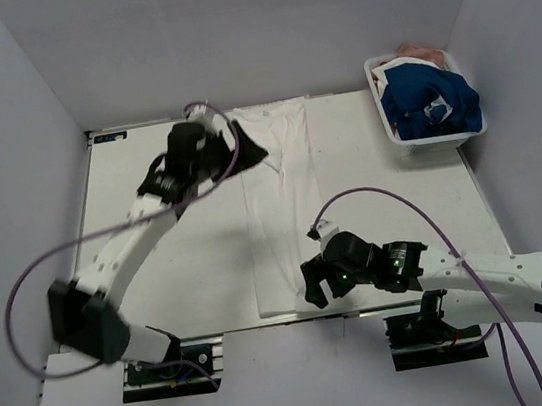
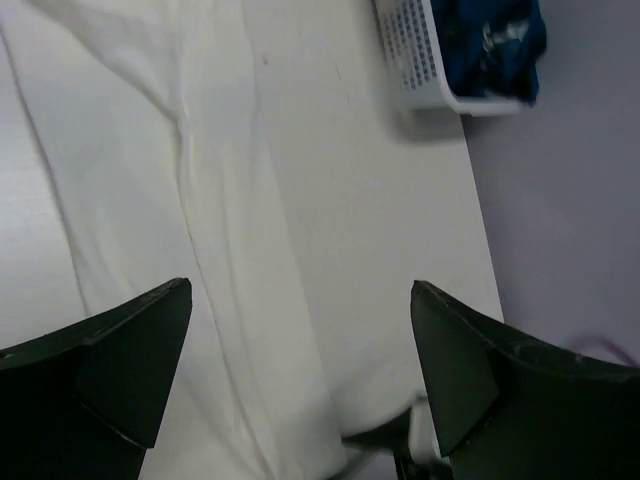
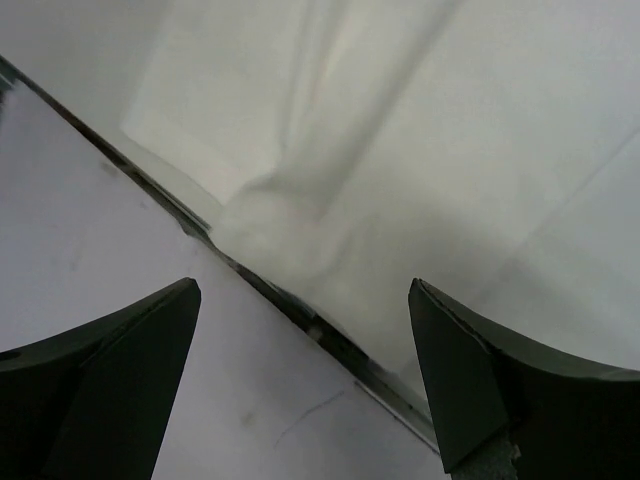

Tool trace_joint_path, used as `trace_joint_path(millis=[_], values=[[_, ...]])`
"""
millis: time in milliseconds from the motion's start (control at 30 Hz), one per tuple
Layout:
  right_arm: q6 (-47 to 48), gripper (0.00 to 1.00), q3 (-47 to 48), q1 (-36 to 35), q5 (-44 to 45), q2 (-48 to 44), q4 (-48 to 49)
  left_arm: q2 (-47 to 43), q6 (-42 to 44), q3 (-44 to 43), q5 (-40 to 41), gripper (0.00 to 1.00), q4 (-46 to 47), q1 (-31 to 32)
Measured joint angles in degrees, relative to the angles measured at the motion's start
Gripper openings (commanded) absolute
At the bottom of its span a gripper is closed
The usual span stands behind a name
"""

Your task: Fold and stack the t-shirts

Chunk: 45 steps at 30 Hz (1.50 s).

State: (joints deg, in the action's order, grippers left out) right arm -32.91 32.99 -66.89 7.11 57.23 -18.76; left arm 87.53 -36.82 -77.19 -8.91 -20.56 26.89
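Both finger pairs are seen spread wide with nothing held: the left gripper [image 1: 249, 152] over the upper end of the white t-shirt [image 1: 282, 211], the right gripper [image 1: 314, 294] at its lower edge. The shirt is laid as a long strip mid-frame. A blue t-shirt [image 1: 433, 99] is kept in the basket [image 1: 431, 140], upper right.
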Motion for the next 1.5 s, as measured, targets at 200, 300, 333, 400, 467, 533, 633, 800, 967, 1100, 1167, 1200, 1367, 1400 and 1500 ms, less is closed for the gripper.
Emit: trace_joint_path(millis=[200, 300, 333, 400, 467, 533, 633, 800, 967, 1100, 1167, 1200, 1367, 1400, 1500], values=[[-3.45, 0.90, -4.42, 0.13, -4.98, -0.24, -7.04, -24.37, -7.04, 32.30, -1.84, 1.00, -1.11, 7.63], [-4.07, 0.90, -4.76, 0.13, -6.84, -0.09, -9.09, -22.75, -9.81, 40.30, -2.47, 0.97, -8.22, 11.21], [-4.11, 0.88, -4.76, 0.15, -7.28, 0.31, -9.40, -22.49, -10.71, 42.07, -2.73, 0.95, -10.01, 12.50], [-4.20, 0.84, -4.76, 0.13, -7.69, 1.55, -9.60, -21.70, -12.13, 44.52, -4.02, 0.89, -12.31, 15.56], [-4.28, 0.78, -4.79, 0.15, -7.78, 3.17, -9.57, -19.78, -12.61, 44.85, -4.92, 0.85, -12.39, 17.29], [-4.48, 0.70, -4.79, 0.15, -7.72, 4.28, -9.14, -15.15, -13.62, 44.83, -6.29, 0.81, -11.26, 19.19], [-5.18, 0.53, -5.11, 0.15, -7.15, 4.83, -7.67, -12.79, -14.71, 44.39, -9.73, 0.68, -8.68, 21.14], [-6.16, 0.30, -5.68, 0.20, -5.01, 5.92, -5.42, -9.49, -15.67, 44.87, -9.88, 0.10, -6.21, 23.10], [-7.19, 0.00, -5.68, 0.20, -2.19, 6.25, -4.87, -8.70, -16.06, 44.61, -10.36, 0.00, -5.03, 23.61], [-7.52, 0.00, -5.66, 0.17, 0.15, 5.84, -4.70, -8.04, -15.28, 42.12, -8.87, 0.00, -5.77, 23.80], [-7.45, 0.00, -5.33, 0.20, 1.79, 5.01, -4.81, -8.17, -14.69, 40.33, -8.31, 0.00, -6.01, 23.74], [-7.32, 0.00, -4.96, 0.26, 2.80, 4.59, -4.79, -8.26, -14.36, 39.47, -8.15, 0.00, -5.99, 23.50], [-5.66, 0.00, 0.17, 1.99, 9.44, 5.20, -4.55, -8.17, -12.26, 32.87, -3.74, 0.00, -9.33, 22.36], [-5.16, 0.00, 1.40, 2.67, 10.75, 5.92, -3.98, -7.67, -11.89, 30.18, -1.42, 0.00, -10.64, 22.01], [-3.17, 0.00, 5.35, 5.38, 14.97, 9.46, -2.73, -6.86, -11.06, 23.37, 4.42, 0.00, -11.50, 19.89]])
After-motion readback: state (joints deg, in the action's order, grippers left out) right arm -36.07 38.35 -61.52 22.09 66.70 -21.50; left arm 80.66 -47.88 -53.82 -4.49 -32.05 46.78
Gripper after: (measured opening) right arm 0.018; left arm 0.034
